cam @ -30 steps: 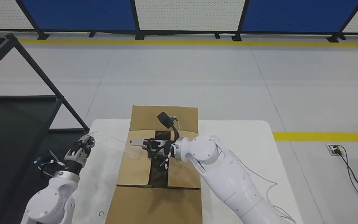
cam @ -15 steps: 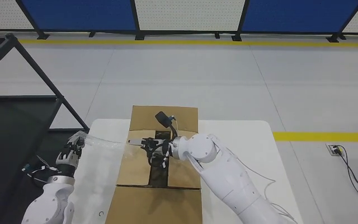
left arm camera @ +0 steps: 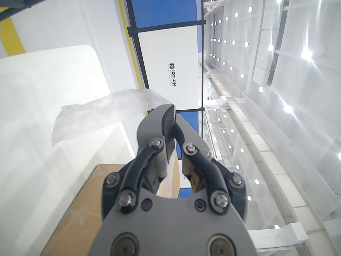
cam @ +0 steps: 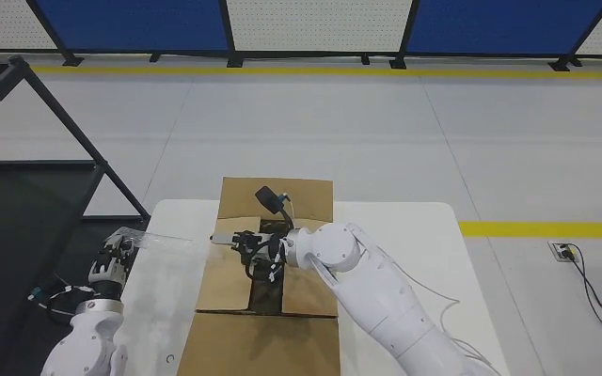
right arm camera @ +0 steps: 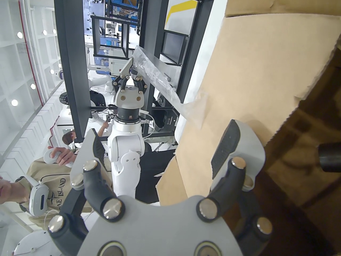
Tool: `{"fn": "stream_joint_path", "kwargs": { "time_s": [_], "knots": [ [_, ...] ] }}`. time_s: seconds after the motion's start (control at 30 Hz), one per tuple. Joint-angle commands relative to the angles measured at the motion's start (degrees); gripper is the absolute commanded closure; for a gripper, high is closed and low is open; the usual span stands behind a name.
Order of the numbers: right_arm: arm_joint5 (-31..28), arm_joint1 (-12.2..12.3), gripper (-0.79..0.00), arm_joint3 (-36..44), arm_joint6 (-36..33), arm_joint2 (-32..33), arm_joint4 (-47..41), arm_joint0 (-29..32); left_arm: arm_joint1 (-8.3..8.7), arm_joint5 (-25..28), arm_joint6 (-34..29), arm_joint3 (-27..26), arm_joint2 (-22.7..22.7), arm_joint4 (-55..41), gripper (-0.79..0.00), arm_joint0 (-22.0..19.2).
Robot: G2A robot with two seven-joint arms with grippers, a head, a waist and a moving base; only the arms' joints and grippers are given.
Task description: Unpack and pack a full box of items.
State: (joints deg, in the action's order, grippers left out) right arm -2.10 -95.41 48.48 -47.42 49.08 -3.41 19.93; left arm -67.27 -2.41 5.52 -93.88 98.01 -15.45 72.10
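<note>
The white table (cam: 414,235) is backed by blue partitions (cam: 141,23) (upper frame). Clear film (left arm camera: 101,110) is pinched in the left gripper (left arm camera: 172,119); the right gripper (right arm camera: 163,129) is spread.

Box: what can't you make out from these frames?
- Contents of the box: in the top view the flaps and the right arm cover most of the opening; in the right wrist view the inside is in shadow.
- Black object inside: right wrist view, cut off by the edge.
- Plastic film: top view, too faint to trace its box end.
- Left gripper: left wrist view, its fingers hide the pinch point.
</note>
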Motion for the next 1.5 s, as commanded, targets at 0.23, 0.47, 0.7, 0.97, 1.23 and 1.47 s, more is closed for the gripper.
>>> {"fn": "stream_joint_path", "kwargs": {
  "time_s": [0.23,0.47,0.7,0.97,1.23,1.47],
  "knots": [
    [-1.30,-0.98,-0.785,-2.03,3.29,0.24,-2.30,-0.22,-0.51,-0.71,2.27,-0.10,-0.52,0.34,0.000,0.51],
    [-1.58,-1.52,-0.785,-3.67,3.35,-0.13,-2.17,-0.78,-0.78,-2.50,3.63,-0.21,-0.15,0.76,0.000,1.15],
    [-1.96,-1.98,-0.785,-5.42,3.06,-0.12,-2.37,-1.45,-0.94,-4.46,3.29,0.96,-0.42,2.19,-0.154,0.57],
    [-2.31,-2.26,-0.785,-6.56,2.86,0.12,-2.13,-1.74,-1.16,-5.25,2.66,3.72,-0.68,2.54,-0.708,-1.04],
    [-2.33,-2.36,-0.785,-6.53,2.75,0.50,-1.62,-1.54,-1.37,-5.11,1.30,6.61,-0.75,1.90,-0.699,-2.61],
    [-3.39,-2.56,-0.785,-5.16,1.57,0.70,-2.27,-0.94,-1.55,-4.95,1.25,6.41,-0.69,2.24,-0.699,-2.19]
  ]
}}
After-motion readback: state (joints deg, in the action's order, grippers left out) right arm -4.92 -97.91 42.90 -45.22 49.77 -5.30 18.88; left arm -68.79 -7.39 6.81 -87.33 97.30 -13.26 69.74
